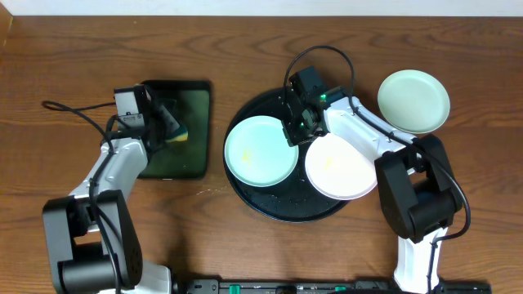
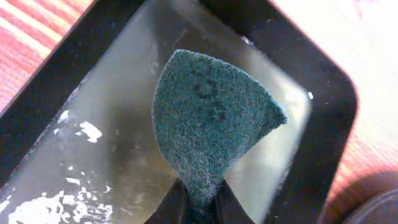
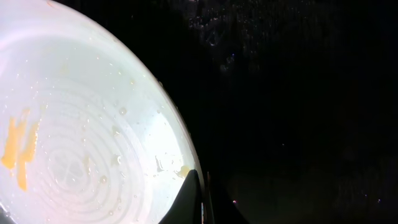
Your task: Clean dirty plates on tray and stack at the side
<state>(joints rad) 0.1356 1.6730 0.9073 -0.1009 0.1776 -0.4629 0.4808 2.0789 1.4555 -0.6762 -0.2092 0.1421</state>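
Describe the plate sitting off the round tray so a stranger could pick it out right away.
Find the big round black tray in the middle of the table. Past its far right edge, on bare wood, lies a pale mint plate. The other mint plate and the white plate both sit on the tray.

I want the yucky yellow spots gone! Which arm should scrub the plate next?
Left, probably. The left gripper is shut on the green scrub pad, over the rectangular tray. The right gripper is busy pinching the rim of the dirty mint plate on the round tray.
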